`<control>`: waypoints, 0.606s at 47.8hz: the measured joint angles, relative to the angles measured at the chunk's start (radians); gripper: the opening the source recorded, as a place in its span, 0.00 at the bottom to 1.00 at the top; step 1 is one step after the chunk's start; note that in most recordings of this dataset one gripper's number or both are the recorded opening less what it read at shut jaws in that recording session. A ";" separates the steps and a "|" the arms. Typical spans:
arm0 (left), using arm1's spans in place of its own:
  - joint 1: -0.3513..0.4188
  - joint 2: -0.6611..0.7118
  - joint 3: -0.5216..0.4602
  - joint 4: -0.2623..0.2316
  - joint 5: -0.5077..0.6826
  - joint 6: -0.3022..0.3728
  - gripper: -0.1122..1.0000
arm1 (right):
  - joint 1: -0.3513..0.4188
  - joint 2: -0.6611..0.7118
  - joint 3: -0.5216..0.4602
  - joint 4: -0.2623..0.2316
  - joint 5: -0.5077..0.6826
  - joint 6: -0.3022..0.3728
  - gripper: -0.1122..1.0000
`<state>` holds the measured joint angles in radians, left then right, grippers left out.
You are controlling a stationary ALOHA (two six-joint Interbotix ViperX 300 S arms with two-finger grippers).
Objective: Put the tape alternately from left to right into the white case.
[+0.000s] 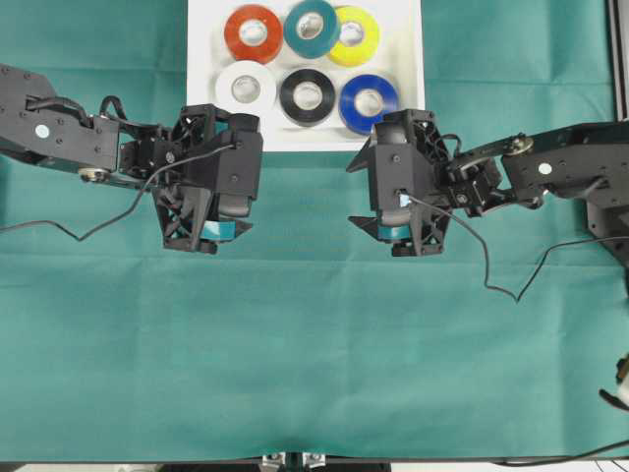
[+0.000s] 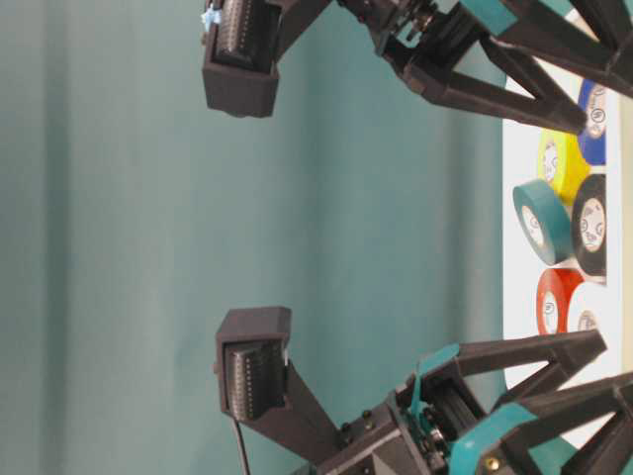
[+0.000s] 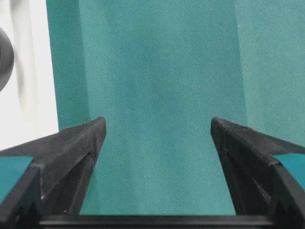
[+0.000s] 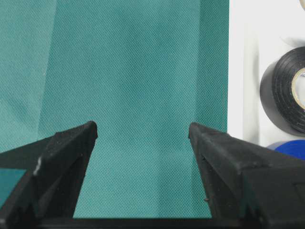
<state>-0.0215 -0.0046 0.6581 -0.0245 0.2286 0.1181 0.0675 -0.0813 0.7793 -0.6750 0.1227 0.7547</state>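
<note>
The white case [image 1: 408, 69] is packed — six rolls of tape [image 1: 308, 95] sit in two rows, touching or nearly so, leaving only thin white margins at the rim. In front of it the left gripper [image 3: 157, 131] and right gripper [image 4: 143, 131] hang with jaws spread wide, nothing between them. Bare green cloth [image 1: 314, 344] lies between and before them — open passage.

White case [image 1: 413, 108] at far middle holds 6 tape rolls flat, 2 rows: red [image 1: 253, 32], teal [image 1: 312, 28], yellow [image 1: 354, 35]; white [image 1: 246, 88], black [image 1: 308, 95], blue [image 1: 368, 101].
</note>
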 measured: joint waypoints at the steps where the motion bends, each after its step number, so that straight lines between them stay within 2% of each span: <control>1: -0.002 -0.002 0.002 0.000 0.003 0.000 0.77 | 0.000 0.000 0.000 -0.002 0.000 0.000 0.85; 11: 0.000 -0.051 0.017 0.000 0.054 0.000 0.77 | 0.000 -0.012 0.000 0.000 0.008 0.000 0.85; 29: -0.002 -0.184 0.110 0.000 0.075 0.002 0.77 | 0.000 -0.135 0.054 0.000 0.048 0.000 0.85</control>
<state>-0.0230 -0.1887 0.7685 -0.0245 0.3037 0.1197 0.0675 -0.2163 0.8330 -0.6750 0.1703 0.7547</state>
